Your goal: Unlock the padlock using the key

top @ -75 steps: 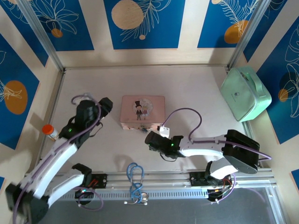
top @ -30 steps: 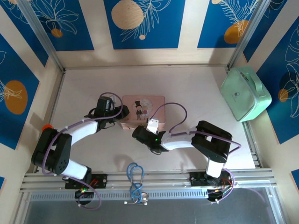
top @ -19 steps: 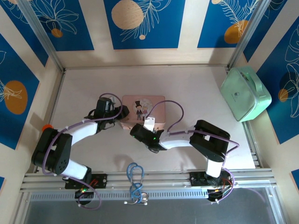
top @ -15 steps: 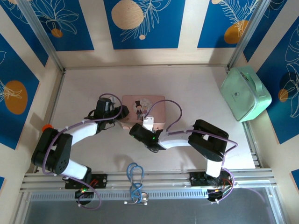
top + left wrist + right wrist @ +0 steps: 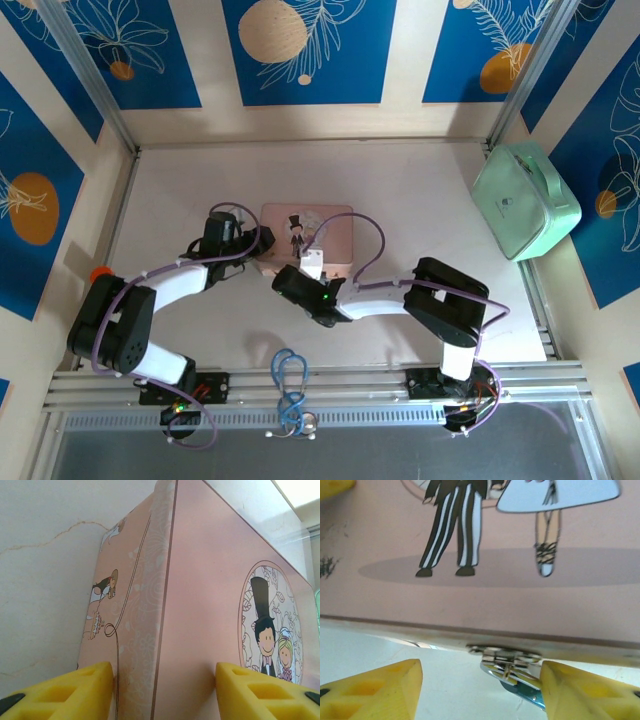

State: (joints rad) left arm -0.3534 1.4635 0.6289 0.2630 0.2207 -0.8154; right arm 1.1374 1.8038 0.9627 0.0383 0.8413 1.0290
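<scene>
**Facing the padlock at the tin's front edge**

We start with the table [image 5: 420, 190]. It has open room on most sides, and the mint case [image 5: 525, 200] sits well apart at its far right. The pink tin [image 5: 285, 222] lies flat near the middle, with both of our arms drawn in to its near side.

Our left gripper [image 5: 162, 666] stands roughly half open, astride the tin's near-left corner edge. We cannot make out that it is closed on anything.

Our right gripper [image 5: 480, 662] is the nearer one to the lock. Its jaws are wide apart and hold nothing.

The padlock [image 5: 515, 677] hangs from the hasp [image 5: 502, 652] on the tin's front edge. It is just ahead of these jaws, a little right of their mid-line and close to the right finger. Its length slants away from the hasp toward that finger, bluish end outermost.

We judge the room here to be tight. The tin's wall stands directly behind the lock, the table lies just under it, and our left arm is near on one side.
</scene>
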